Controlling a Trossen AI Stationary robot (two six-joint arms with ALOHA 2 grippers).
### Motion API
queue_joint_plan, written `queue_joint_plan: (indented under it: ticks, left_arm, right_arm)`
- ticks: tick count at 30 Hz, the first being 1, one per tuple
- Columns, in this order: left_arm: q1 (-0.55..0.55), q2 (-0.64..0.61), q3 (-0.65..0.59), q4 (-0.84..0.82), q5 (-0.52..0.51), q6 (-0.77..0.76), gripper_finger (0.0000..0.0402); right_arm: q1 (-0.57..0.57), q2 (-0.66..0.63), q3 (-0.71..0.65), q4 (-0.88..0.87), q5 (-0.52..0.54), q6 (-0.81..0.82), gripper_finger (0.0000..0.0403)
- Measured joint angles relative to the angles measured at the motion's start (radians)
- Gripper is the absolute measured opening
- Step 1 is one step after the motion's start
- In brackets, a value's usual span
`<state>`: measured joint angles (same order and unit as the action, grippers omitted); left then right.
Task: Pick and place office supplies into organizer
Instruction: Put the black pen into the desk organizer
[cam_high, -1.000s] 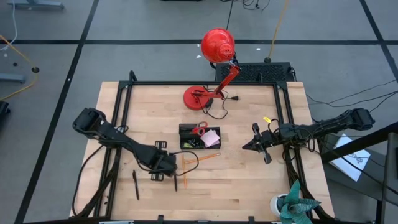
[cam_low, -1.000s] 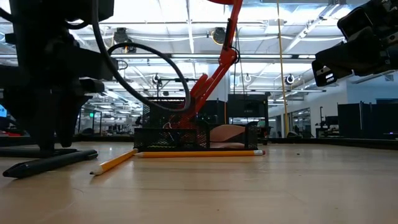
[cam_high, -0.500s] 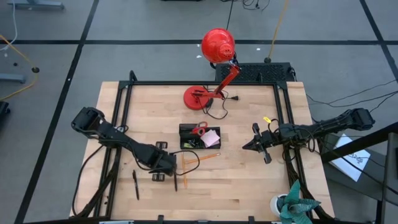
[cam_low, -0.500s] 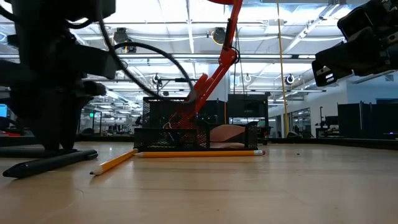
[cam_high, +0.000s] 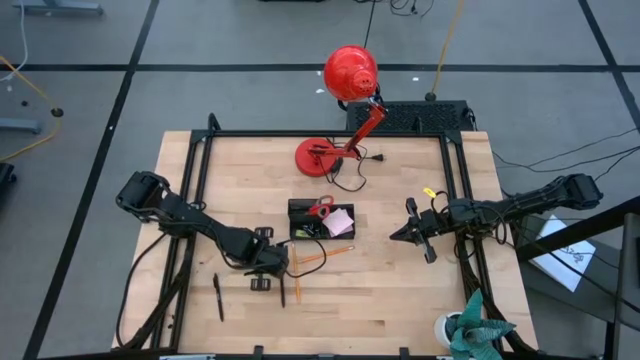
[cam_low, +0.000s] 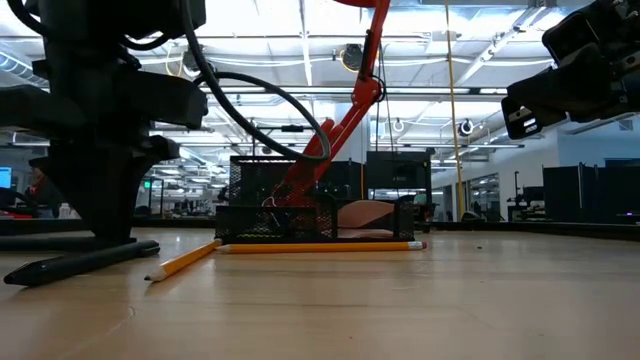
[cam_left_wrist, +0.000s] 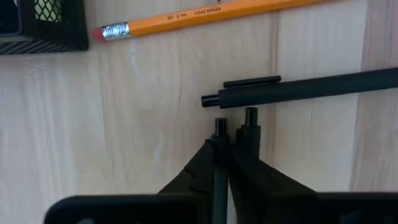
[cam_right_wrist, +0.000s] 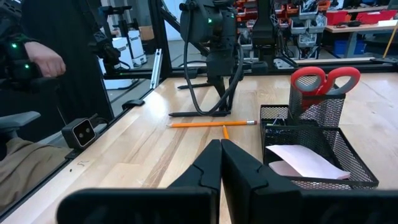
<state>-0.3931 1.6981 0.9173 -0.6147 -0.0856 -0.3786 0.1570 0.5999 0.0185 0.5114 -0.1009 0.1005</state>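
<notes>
A black pen (cam_left_wrist: 311, 90) lies flat on the wooden table, and my left gripper (cam_left_wrist: 234, 120) points down just short of its capped end, fingers shut on a thin dark pen-like thing. Whether the tips touch the pen I cannot tell. In the high view this gripper (cam_high: 270, 266) stands near and left of the black mesh organizer (cam_high: 292, 207). Red-handled scissors (cam_high: 320, 208) stand in the organizer and a pink pad (cam_high: 342, 222) lies in it. Two orange pencils (cam_high: 335, 250) (cam_high: 300, 272) and a second pen (cam_high: 218, 297) lie on the table. My right gripper (cam_high: 410, 232) hovers shut at the right.
A red desk lamp stands at the far side on its round base (cam_high: 318, 157), with its cord (cam_high: 348, 182) trailing toward the organizer. A potted plant (cam_high: 470, 330) sits at the near right corner. Black frame rails (cam_high: 195, 190) run along the table's sides.
My left gripper has edged a little toward the table's right edge, close above the table, and has tipped slightly. The pens, the pencils and the organizer lie where they were.
</notes>
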Motion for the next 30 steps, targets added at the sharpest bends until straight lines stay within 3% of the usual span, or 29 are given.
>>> queue_joint_plan:
  ticks: [14, 22, 30]
  left_arm:
    - [-0.001, 0.001, -0.002, -0.012, -0.004, -0.008, 0.0052]
    - [-0.022, -0.003, -0.064, 0.051, 0.001, -0.037, 0.0053]
    - [-0.039, 0.002, -0.073, 0.079, -0.028, -0.053, 0.0092]
  right_arm:
    - [0.0, 0.0, 0.0, 0.0, 0.0, 0.0, 0.0004]
    - [0.0, 0.0, 0.0, 0.0, 0.0, 0.0, 0.0004]
    - [0.0, 0.0, 0.0, 0.0, 0.0, 0.0, 0.0004]
